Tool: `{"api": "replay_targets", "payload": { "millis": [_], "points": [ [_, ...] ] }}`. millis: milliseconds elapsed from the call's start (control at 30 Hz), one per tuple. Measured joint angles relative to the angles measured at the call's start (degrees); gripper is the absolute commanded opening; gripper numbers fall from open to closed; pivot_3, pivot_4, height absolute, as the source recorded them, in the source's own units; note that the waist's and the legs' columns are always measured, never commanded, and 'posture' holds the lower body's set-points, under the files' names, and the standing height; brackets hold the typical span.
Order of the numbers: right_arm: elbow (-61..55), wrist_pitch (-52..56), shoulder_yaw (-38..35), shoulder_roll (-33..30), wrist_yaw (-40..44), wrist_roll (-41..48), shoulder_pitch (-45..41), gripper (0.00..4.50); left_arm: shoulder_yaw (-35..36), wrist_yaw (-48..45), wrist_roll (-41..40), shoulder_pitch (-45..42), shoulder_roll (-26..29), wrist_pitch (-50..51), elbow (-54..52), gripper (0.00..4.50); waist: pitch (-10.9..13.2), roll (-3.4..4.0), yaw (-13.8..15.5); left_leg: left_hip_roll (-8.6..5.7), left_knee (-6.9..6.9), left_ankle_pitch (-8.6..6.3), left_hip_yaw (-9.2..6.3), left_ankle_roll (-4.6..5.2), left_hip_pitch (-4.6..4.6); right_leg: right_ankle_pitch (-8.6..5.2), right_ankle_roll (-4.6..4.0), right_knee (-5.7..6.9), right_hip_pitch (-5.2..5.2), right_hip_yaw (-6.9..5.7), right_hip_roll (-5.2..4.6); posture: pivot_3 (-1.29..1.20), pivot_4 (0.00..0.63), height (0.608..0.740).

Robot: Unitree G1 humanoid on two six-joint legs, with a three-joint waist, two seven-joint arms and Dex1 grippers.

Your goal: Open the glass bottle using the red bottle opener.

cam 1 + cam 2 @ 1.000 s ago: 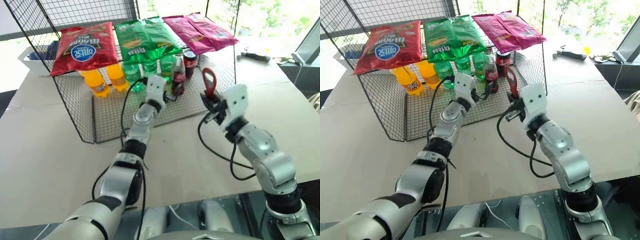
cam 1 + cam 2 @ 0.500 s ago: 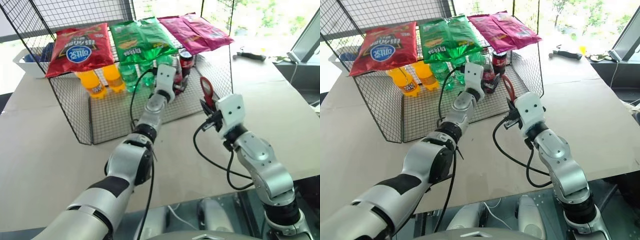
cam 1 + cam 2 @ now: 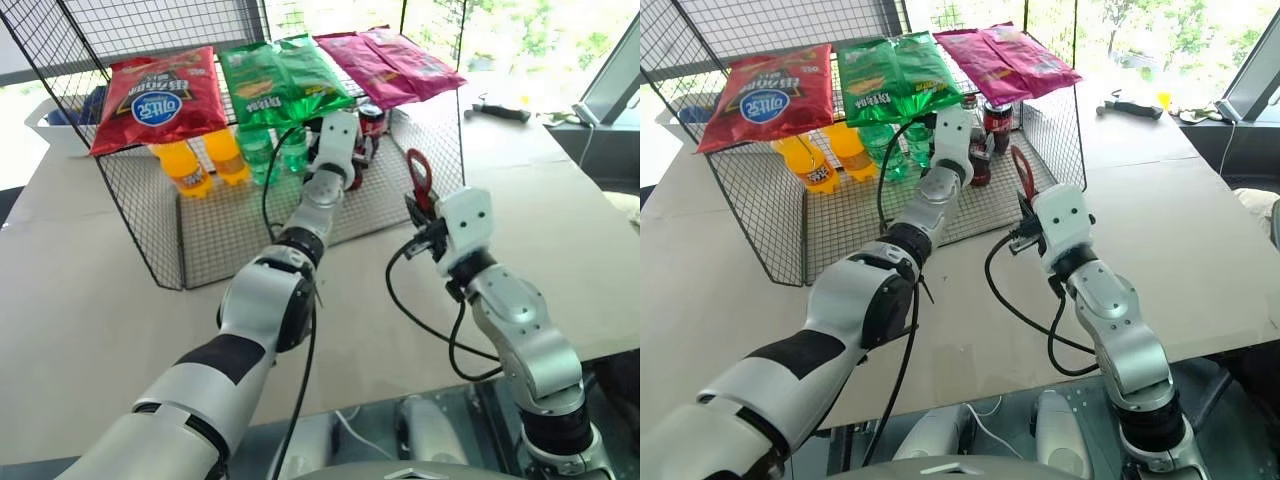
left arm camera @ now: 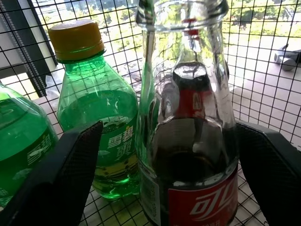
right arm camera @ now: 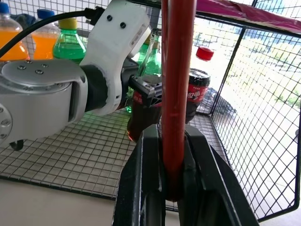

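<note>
**Op A:** Left wrist view has the glass bottle (image 4: 188,141) right in front of me, standing between the two black fingers (image 4: 70,179), which are spread wide and, as far as I can see, clear of the glass. Dark cola fills it up to the base of the neck, with a red label low on the body. Just beside it stands a green bottle (image 4: 96,117) with a yellow cap, holding green drink.

**Op B:** And from the head?

**Op A:** I see the wire rack (image 3: 150,240) on the table (image 3: 90,320). On its floor stand two orange bottles (image 3: 205,160), several green ones and a stubby cola bottle (image 3: 372,122) with a red cap. The left gripper (image 3: 965,145) reaches in among them. Three snack bags lie on the top shelf: red (image 3: 160,98), green (image 3: 275,80), pink (image 3: 395,62).

**Op B:** Right side?

**Op A:** My right gripper (image 3: 418,215) is clamped on the handle of the opener (image 3: 419,172), which stands upright outside the rack, ring end up.
</note>
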Motion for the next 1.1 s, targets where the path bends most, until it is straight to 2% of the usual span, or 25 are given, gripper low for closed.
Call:
{"api": "replay_targets", "payload": {
  "millis": [33, 100, 133, 167, 233, 467, 700, 767, 867, 933, 1100],
  "points": [
    [0.0, 0.0, -0.1, 0.3, 0.0, -0.1, 0.0, 0.00, 0.0, 0.0, 0.1, 0.0, 0.0, 0.2, 0.1, 4.07, 0.0, 0.00, 0.0, 0.00, 0.00, 0.00, 0.00, 0.00, 0.00, 0.00, 0.00, 0.00, 0.00, 0.00, 0.00, 0.00, 0.150, 0.740],
    [0.0, 0.0, -0.2, 0.7, -0.1, -0.3, 0.0, 0.00, 0.0, 0.0, 0.5, -0.1, -0.1, 0.7, 0.1, 3.81, 0.0, 0.00, 0.0, 0.00, 0.00, 0.00, 0.00, 0.00, 0.01, 0.00, 0.00, 0.01, 0.00, 0.00, 0.00, 0.00, 0.150, 0.740],
    [0.0, 0.0, -0.3, 0.9, -0.1, -0.4, 0.0, 0.00, 0.0, 0.0, 0.7, -0.2, -0.2, 1.0, 0.2, 3.50, 0.0, 0.00, 0.0, 0.00, 0.00, 0.00, 0.00, 0.00, 0.01, 0.00, 0.00, 0.02, 0.00, 0.00, 0.00, 0.00, 0.150, 0.740],
    [0.0, 0.0, -0.3, 1.1, -0.2, -0.5, 0.0, 0.00, 0.0, 0.0, 1.0, -0.4, -0.4, 1.4, 0.3, 2.97, 0.0, 0.00, 0.0, 0.00, 0.01, 0.00, 0.01, 0.00, 0.01, 0.00, 0.00, 0.03, 0.00, 0.00, 0.00, 0.00, 0.150, 0.740],
    [0.0, 0.0, -0.5, 1.4, -0.2, -0.6, 0.1, 0.00, 0.1, -0.1, 1.2, -0.7, -0.6, 1.8, 0.4, 2.48, 0.0, 0.00, -0.1, 0.00, 0.04, 0.00, 0.01, 0.00, 0.02, 0.00, 0.00, 0.06, 0.01, 0.01, 0.00, 0.00, 0.150, 0.740],
    [-0.1, 0.1, -1.0, 1.4, 0.0, -0.8, 0.3, 0.00, 1.9, -3.2, 0.5, -0.7, -0.5, 1.9, 0.4, 2.46, 0.0, 0.00, 0.0, -0.01, 0.22, 0.00, 0.02, 0.00, 0.02, 0.00, 0.00, 0.23, 0.01, 0.03, 0.00, 0.00, 0.150, 0.740],
    [0.0, 0.1, -3.5, 0.4, 0.3, -0.8, 0.0, 0.00, 4.1, -17.6, -4.1, 2.8, 0.5, 0.7, -4.2, 2.46, 0.0, 0.00, -0.1, -0.06, 0.39, 0.00, 0.00, 0.00, -0.01, 0.00, 0.00, 0.37, 0.02, 0.04, -0.03, 0.00, 0.150, 0.740],
    [0.1, 0.0, -4.4, 0.0, 0.8, -0.7, -0.4, 0.00, 3.9, -23.8, -6.4, 6.7, 1.1, 2.2, -10.7, 2.46, 0.0, 0.00, -0.2, -0.05, 0.38, 0.00, 0.01, 0.00, 0.01, 0.00, 0.00, 0.40, 0.00, 0.06, -0.03, 0.00, 0.150, 0.740],
    [0.6, -0.2, -5.8, -1.1, 1.5, -0.5, -0.9, 0.00, 1.7, -34.2, -10.6, 18.3, 2.8, 9.0, -29.8, 2.46, 0.0, 0.01, -1.2, 0.00, 0.33, 0.00, 0.02, 0.00, -0.01, 0.00, -0.01, 0.46, -0.03, 0.16, -0.01, 0.00, 0.150, 0.740],
    [1.3, -0.4, -7.3, -2.0, 2.3, -0.3, -1.5, 0.00, -1.8, -41.0, -13.3, 28.2, 6.5, 17.4, -48.5, 2.46, 0.0, 0.01, -1.8, 0.04, 0.31, -0.01, 0.05, 0.01, -0.01, 0.00, -0.01, 0.63, -0.06, 0.25, 0.02, 0.00, 0.150, 0.740],
    [4.3, -1.7, -11.1, -4.1, 3.9, 0.7, -3.8, 0.00, -3.6, -45.9, -20.4, 41.8, 16.0, 36.9, -79.5, 2.46, 0.0, 0.01, -1.6, 0.27, 0.42, -0.01, 0.08, 0.00, 0.08, 0.00, -0.01, 0.58, -0.06, 0.32, 0.10, 0.00, 0.150, 0.740]
  ]
}}
